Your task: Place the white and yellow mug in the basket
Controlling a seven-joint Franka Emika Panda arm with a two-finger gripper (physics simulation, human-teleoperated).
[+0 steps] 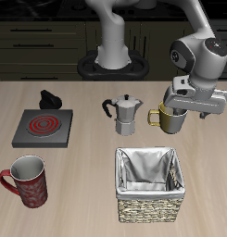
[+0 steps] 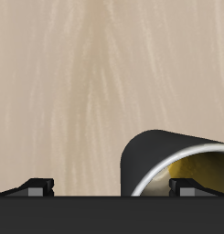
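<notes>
The white and yellow mug point(image 1: 169, 118) stands upright on the table beside the moka pot, with its yellow handle toward the pot. My gripper point(image 1: 178, 109) is right over it and open. In the wrist view the mug point(image 2: 177, 154) shows its dark outer wall and its pale and yellow inside. My gripper point(image 2: 109, 187) straddles the right wall of the mug: one fingertip point(image 2: 185, 186) is over the mug's inside and the other is outside it, over bare table. The wicker basket point(image 1: 150, 211) with grey-white lining stands nearer the table's front edge, empty.
A silver moka pot point(image 1: 127, 113) stands close beside the mug. A red patterned mug point(image 1: 27, 180) is near the front edge. A grey stove plate with a red coil point(image 1: 43, 127) and a small black object point(image 1: 52, 98) lie farther off.
</notes>
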